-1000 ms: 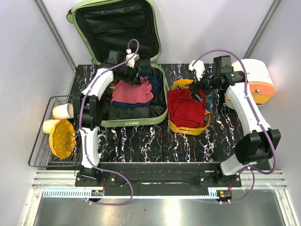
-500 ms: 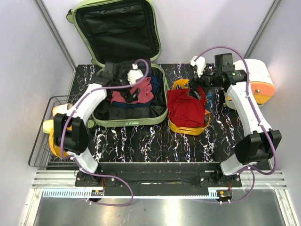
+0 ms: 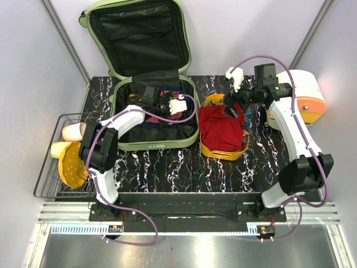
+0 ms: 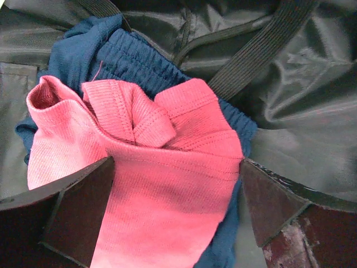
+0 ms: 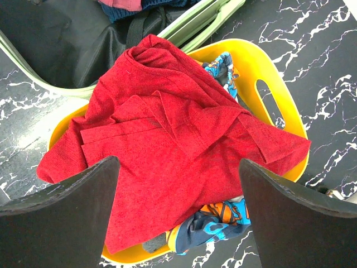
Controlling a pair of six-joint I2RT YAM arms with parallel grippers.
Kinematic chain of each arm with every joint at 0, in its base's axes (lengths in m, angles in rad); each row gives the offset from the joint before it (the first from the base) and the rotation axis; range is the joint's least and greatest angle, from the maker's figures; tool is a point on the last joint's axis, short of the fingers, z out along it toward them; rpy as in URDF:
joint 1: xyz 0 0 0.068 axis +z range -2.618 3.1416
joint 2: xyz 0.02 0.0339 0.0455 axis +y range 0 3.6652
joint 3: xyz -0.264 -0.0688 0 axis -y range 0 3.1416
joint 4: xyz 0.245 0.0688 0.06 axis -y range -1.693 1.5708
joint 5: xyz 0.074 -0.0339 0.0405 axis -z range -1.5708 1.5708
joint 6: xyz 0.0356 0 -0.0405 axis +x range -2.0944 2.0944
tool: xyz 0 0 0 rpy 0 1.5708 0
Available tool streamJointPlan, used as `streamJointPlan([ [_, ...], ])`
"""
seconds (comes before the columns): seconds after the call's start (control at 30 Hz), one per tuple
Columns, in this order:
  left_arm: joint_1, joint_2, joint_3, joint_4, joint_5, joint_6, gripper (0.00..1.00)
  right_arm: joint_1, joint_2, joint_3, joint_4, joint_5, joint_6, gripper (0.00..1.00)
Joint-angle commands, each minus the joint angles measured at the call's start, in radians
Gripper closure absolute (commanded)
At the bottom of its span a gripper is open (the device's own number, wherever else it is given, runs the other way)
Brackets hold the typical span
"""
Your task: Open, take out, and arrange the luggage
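– So, where is the luggage (image 3: 139,44) now, and what are your grippers doing?

– It lies open at the far left of the table, with the lid leaning on the back wall, just beside the tray (image 5: 268,72). My left gripper (image 4: 177,167) is inside it, jaws spread wide on both sides of the pink top (image 4: 150,162), holding nothing. My right gripper (image 5: 178,167) hangs over the red shirt (image 5: 167,123) in the tray, also spread and empty.

– What can go wrong?

– The pink top sits directly on a blue garment (image 4: 111,50), so if I close too deep, I think both come up together. The strap (image 4: 262,56) runs close by and could catch a finger. Also the tray is heaped; one more piece may slide over its rim onto the table.
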Motion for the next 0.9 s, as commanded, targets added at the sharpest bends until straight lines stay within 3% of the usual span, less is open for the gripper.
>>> streamJointPlan([
  [0.0, -0.002, 0.035, 0.014, 0.110, -0.039, 0.077, 0.01, -0.002, -0.012, -0.003, 0.019, -0.003, -0.014, 0.03],
  [0.13, -0.003, 0.079, 0.047, 0.082, -0.057, 0.089, 0.01, -0.002, -0.006, 0.000, 0.021, -0.007, -0.011, 0.03],
  [0.23, 0.008, 0.102, 0.098, 0.033, -0.037, 0.063, 0.14, -0.002, -0.006, 0.003, 0.022, -0.009, -0.009, 0.03],
  [0.33, 0.038, 0.108, 0.170, -0.043, 0.053, 0.005, 0.47, -0.002, -0.009, 0.003, 0.021, -0.007, -0.011, 0.03],
  [0.57, 0.092, 0.081, 0.256, -0.142, 0.159, -0.079, 0.97, -0.002, -0.012, 0.001, 0.042, -0.023, -0.003, 0.03],
  [0.7, 0.126, 0.068, 0.317, -0.226, 0.222, -0.155, 1.00, -0.002, -0.029, -0.017, 0.090, -0.058, 0.004, 0.03],
  [0.87, 0.149, -0.007, 0.310, -0.281, 0.294, -0.170, 1.00, -0.002, -0.099, -0.156, 0.315, -0.193, 0.026, 0.01],
])
